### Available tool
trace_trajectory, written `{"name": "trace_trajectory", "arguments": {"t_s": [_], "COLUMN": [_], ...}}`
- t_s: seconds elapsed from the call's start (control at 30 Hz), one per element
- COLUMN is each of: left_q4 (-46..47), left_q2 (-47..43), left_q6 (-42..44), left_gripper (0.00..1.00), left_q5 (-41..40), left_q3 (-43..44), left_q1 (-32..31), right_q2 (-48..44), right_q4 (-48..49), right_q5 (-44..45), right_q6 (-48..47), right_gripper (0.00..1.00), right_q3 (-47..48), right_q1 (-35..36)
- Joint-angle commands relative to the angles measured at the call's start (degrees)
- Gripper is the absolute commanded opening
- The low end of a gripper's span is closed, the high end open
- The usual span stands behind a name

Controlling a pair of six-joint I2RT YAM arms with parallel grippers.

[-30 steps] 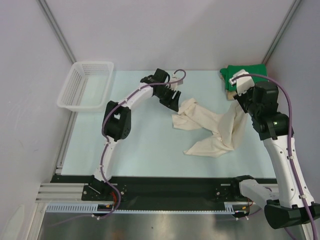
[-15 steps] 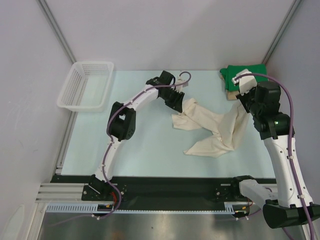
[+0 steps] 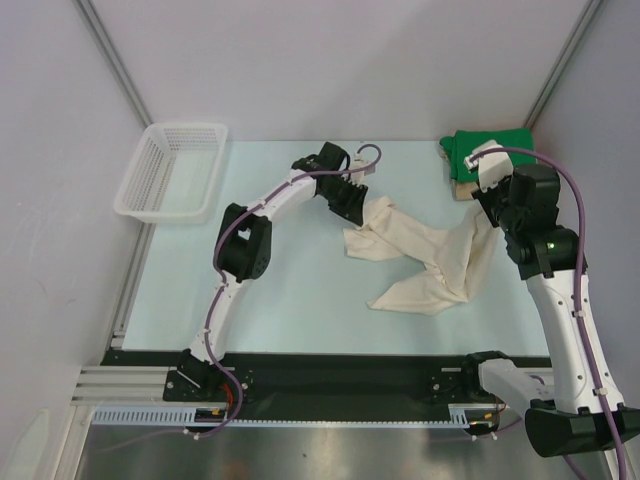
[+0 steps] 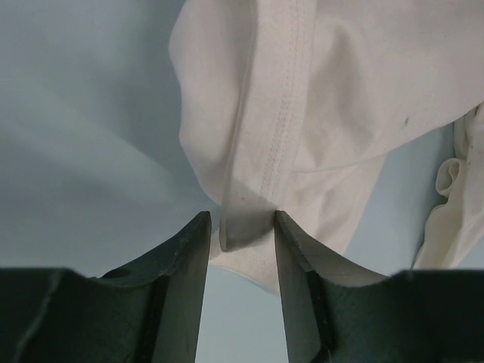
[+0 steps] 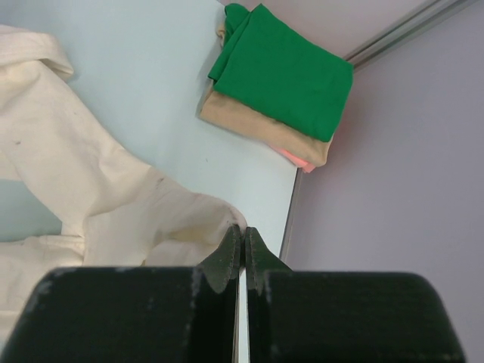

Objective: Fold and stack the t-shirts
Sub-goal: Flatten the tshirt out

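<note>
Cream-white t-shirt (image 3: 420, 260) lies crumpled; green t-shirt (image 3: 490, 150) and peach-tan t-shirt (image 5: 253, 127) sit folded, stacked. Left gripper (image 4: 240, 227) pinches its hem; right gripper (image 5: 243, 246), pressed together, apparently nips another edge.

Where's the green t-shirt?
In the top view, the folded green t-shirt sits in the far right corner of the table, stacked on the peach-tan t-shirt.

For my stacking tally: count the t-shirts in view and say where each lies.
3. The cream t-shirt lies crumpled mid-table; the green t-shirt sits folded atop the tan t-shirt in the far right corner. A pink edge beneath may be a fourth.
</note>
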Motion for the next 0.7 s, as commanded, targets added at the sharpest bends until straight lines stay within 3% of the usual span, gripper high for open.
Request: {"name": "trace_trajectory", "arguments": {"t_s": [0.0, 0.1, 0.2, 0.33, 0.47, 0.67], "left_q4": [-0.31, -0.39, -0.48, -0.57, -0.75, -0.92], "left_q2": [-3.28, -3.72, -3.99, -4.51, -7.15, -21.81], "left_q6": [1.31, 1.66, 1.84, 2.19, 2.54, 4.30], "left_gripper": [0.44, 0.40, 0.30, 0.00, 0.00, 0.01], "left_q5": [-0.19, -0.19, -0.02, -0.80, -1.68, -7.12], "left_q3": [-0.49, -1.10, -1.37, -1.45, -1.02, -1.89], "left_q1": [0.53, 0.53, 0.44, 0.44, 0.70, 1.23], "right_q2": [-1.18, -1.26, -1.53, -1.70, -1.88, 0.14], "right_q4": [3.11, 3.46, 3.82, 4.34, 5.04, 8.38], "right_q5": [-0.92, -1.09, -1.09, -1.18, -0.92, -1.09], "right_q6": [0.66, 0.57, 0.49, 0.66, 0.49, 2.50], "right_gripper": [0.00, 0.00, 0.00, 0.00, 0.00, 0.00], "right_q3": [-0.15, -0.41, -1.03, -1.64, -1.73, 0.37], "right_q1": [-0.24, -0.24, -0.24, -0.24, -0.16, -0.24]}}
